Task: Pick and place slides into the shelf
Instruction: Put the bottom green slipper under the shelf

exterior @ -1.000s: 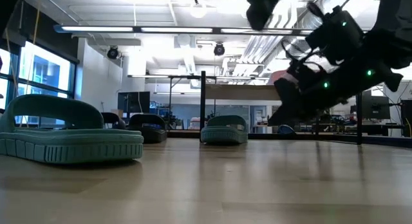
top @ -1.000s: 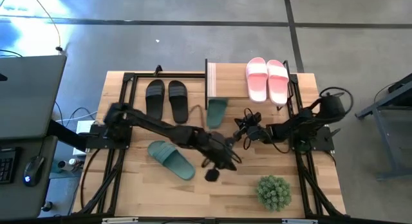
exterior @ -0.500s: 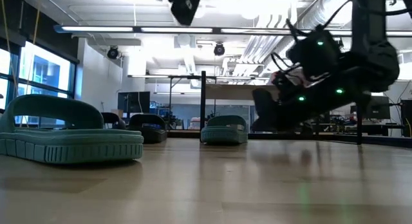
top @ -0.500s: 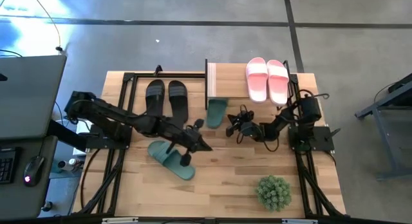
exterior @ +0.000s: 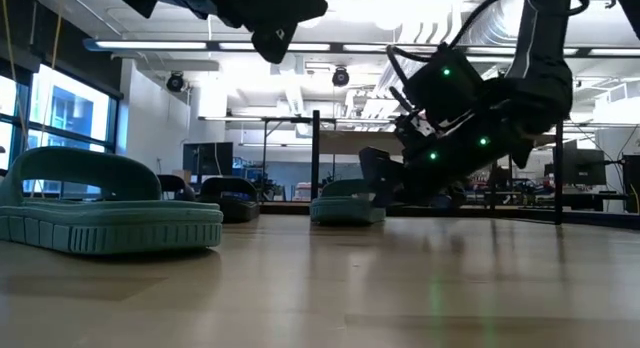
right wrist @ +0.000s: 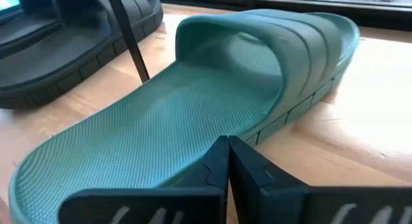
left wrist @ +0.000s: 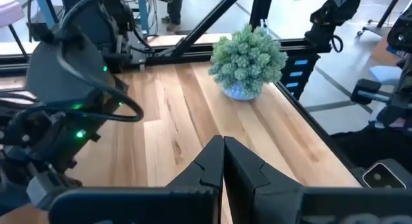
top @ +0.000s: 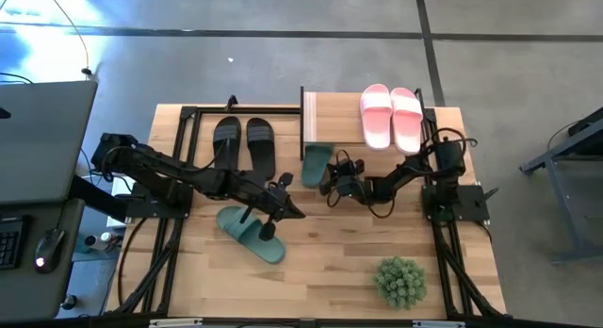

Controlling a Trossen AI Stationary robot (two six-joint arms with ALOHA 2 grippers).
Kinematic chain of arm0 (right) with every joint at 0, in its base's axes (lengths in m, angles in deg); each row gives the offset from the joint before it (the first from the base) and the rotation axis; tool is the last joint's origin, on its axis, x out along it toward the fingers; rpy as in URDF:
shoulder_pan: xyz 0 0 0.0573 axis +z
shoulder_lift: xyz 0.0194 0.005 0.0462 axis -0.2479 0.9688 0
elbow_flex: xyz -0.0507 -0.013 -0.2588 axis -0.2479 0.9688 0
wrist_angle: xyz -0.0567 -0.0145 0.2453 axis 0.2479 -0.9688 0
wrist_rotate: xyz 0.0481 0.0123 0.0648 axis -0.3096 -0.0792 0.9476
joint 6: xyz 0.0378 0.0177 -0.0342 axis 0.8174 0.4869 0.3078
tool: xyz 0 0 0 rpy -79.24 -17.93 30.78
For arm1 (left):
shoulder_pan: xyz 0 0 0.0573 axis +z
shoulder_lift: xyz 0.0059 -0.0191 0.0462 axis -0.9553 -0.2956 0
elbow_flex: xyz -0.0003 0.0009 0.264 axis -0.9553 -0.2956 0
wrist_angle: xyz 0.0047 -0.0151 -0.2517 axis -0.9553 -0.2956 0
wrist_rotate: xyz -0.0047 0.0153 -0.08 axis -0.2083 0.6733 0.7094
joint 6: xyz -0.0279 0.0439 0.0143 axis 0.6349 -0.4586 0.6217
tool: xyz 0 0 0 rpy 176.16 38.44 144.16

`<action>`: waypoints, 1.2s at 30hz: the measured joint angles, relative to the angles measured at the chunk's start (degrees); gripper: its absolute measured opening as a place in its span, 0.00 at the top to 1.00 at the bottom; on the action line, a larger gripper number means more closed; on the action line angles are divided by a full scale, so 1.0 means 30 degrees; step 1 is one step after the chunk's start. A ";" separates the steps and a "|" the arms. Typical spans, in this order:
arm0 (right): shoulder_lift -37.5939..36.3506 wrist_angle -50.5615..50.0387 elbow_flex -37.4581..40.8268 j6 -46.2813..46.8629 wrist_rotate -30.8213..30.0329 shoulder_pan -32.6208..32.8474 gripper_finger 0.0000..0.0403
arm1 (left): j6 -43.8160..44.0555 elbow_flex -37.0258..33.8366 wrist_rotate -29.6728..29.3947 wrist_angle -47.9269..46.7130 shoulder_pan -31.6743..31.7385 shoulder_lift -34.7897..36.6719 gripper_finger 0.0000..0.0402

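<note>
One dark green slide [top: 316, 164] lies flat on the table with its strap end at the shelf [top: 332, 119], seen close in the right wrist view [right wrist: 193, 114]. My right gripper [top: 330, 173] is shut, low over the table at that slide's right side edge [exterior: 378, 184]. The second green slide [top: 251, 233] lies on its sole nearer the front. My left gripper [top: 283, 202] is shut and hangs in the air just right of it. The black pair [top: 243, 144] sits flat left of the shelf. The pink pair [top: 392, 117] rests on the shelf's top board. My right gripper's shut fingertips [right wrist: 226, 147] stand level at the long side edge [right wrist: 257, 137] of the green slide, coming from the table's right. I cannot tell whether they touch it. The slide lies flat on the table.
A round green spiky plant [top: 400, 281] stands near the table's front right corner, also ahead in the left wrist view [left wrist: 248, 60]. A black shelf post [right wrist: 129, 44] rises between the green slide and the black slides. Bare wood lies along the table's near edge.
My left gripper has swung from the table's middle toward the left and up, stopping above the near green slide. My right gripper has moved left and toward the far edge, dropping low beside the green slide at the shelf. No slide has moved.
</note>
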 joint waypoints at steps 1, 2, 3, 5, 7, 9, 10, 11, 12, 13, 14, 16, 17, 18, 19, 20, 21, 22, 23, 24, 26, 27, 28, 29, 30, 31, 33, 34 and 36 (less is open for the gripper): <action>0.0000 -0.0105 -0.0098 -0.0014 0.0207 -0.0125 1.00 | -0.0007 -0.0002 0.0003 -0.0018 0.0000 0.0000 1.00; 0.0000 -0.0170 -0.0183 -0.0033 0.0397 -0.0255 1.00 | -0.0043 -0.0007 0.0015 -0.0021 0.0000 0.0000 1.00; 0.0000 -0.0208 -0.0249 -0.0073 0.0483 -0.0410 1.00 | -0.0066 -0.0007 0.0015 0.0010 0.0000 0.0000 1.00; 0.0000 -0.0257 -0.0430 -0.0444 0.0789 -0.0717 1.00 | -0.0073 -0.0007 0.0015 -0.0012 0.0000 0.0000 1.00; 0.0000 -0.0306 -0.0545 -0.0509 0.0929 -0.0985 1.00 | -0.0069 -0.0007 0.0012 0.0003 0.0000 0.0000 1.00; 0.0000 -0.0360 -0.0586 -0.0556 0.0997 -0.1165 1.00 | -0.0066 -0.0007 0.0015 -0.0007 0.0000 0.0000 1.00; 0.0000 -0.0363 -0.0586 -0.0560 0.0990 -0.1207 1.00 | -0.0066 -0.0007 0.0010 -0.0004 0.0000 0.0000 1.00; 0.0000 -0.0369 -0.0586 -0.0560 0.0979 -0.1210 1.00 | -0.0073 -0.0007 0.0008 -0.0004 0.0000 0.0000 1.00; 0.0000 -0.0392 -0.0586 -0.0560 0.0977 -0.1210 1.00 | -0.0080 -0.0007 0.0015 -0.0004 0.0000 0.0000 1.00; 0.0000 -0.0411 -0.0586 -0.0560 0.0964 -0.1210 1.00 | -0.0077 -0.0007 0.0015 -0.0001 0.0000 0.0000 1.00; 0.0000 -0.0418 -0.0586 -0.0560 0.0945 -0.1210 1.00 | -0.0080 -0.0007 0.0015 -0.0004 0.0000 0.0000 1.00; 0.0000 -0.0425 -0.0586 -0.0560 0.0886 -0.1227 1.00 | -0.0087 -0.0007 0.0011 0.0003 0.0000 0.0000 1.00; 0.0000 -0.0432 -0.0586 -0.0560 0.0831 -0.1301 1.00 | -0.0087 -0.0007 0.0010 0.0003 0.0000 0.0000 1.00; 0.0000 -0.0453 -0.0586 -0.0560 0.0809 -0.1378 1.00 | -0.0095 -0.0007 0.0010 0.0003 0.0000 0.0000 1.00; 0.0000 -0.0487 -0.0586 -0.0560 0.0812 -0.1460 1.00 | -0.0095 -0.0007 0.0014 0.0003 0.0000 0.0000 1.00; 0.0000 -0.0505 -0.0586 -0.0553 0.0812 -0.1568 1.00 | -0.0095 -0.0007 0.0011 0.0007 0.0000 0.0000 1.00; 0.0000 -0.0504 -0.0586 -0.0553 0.0812 -0.1672 1.00 | -0.0102 -0.0007 0.0007 0.0003 0.0000 0.0000 1.00; 0.0000 -0.0498 -0.0586 -0.0553 0.0811 -0.1715 1.00 | -0.0102 -0.0007 0.0007 0.0003 0.0000 0.0000 1.00; 0.0000 -0.0498 -0.0586 -0.0560 0.0771 -0.1742 1.00 | -0.0102 -0.0007 -0.0007 0.0003 0.0000 0.0000 1.00; 0.0000 -0.0484 -0.0586 -0.0560 0.0739 -0.1735 1.00 | -0.0109 -0.0007 -0.0015 0.0004 0.0000 0.0000 1.00; 0.0000 -0.0447 -0.0586 -0.0566 0.0753 -0.1706 1.00 | -0.0117 -0.0007 -0.0048 0.0010 0.0000 -0.0007 1.00; 0.0000 -0.0394 -0.0586 -0.0644 0.0748 -0.1655 1.00 | -0.0117 -0.0007 -0.0066 0.0010 0.0000 -0.0007 1.00; 0.0000 -0.0356 -0.0586 -0.0718 0.0681 -0.1544 1.00 | -0.0117 -0.0007 -0.0066 0.0010 0.0000 -0.0007 1.00; 0.0000 -0.0343 -0.0586 -0.0734 0.0507 -0.1418 1.00 | -0.0117 -0.0007 -0.0066 0.0010 0.0000 -0.0007 1.00; -0.0011 -0.0356 -0.0586 -0.0775 0.0356 -0.1279 1.00 | -0.0120 -0.0007 -0.0066 0.0010 0.0000 -0.0007 1.00; -0.0071 -0.0374 -0.0586 -0.0854 0.0220 -0.1080 1.00 | -0.0117 -0.0007 -0.0066 0.0008 0.0000 -0.0007 1.00; -0.0285 -0.0373 -0.0586 -0.1098 0.0037 -0.0584 1.00 | -0.0117 -0.0007 -0.0066 0.0010 0.0000 -0.0007 1.00; -0.0445 -0.0547 -0.0586 -0.1217 -0.0006 -0.0310 1.00 | -0.0117 0.0000 -0.0066 0.0010 0.0000 -0.0008 1.00; -0.0859 -0.1128 -0.0585 -0.1224 -0.0602 0.0308 1.00 | -0.0117 0.0000 -0.0073 0.0010 0.0000 -0.0015 1.00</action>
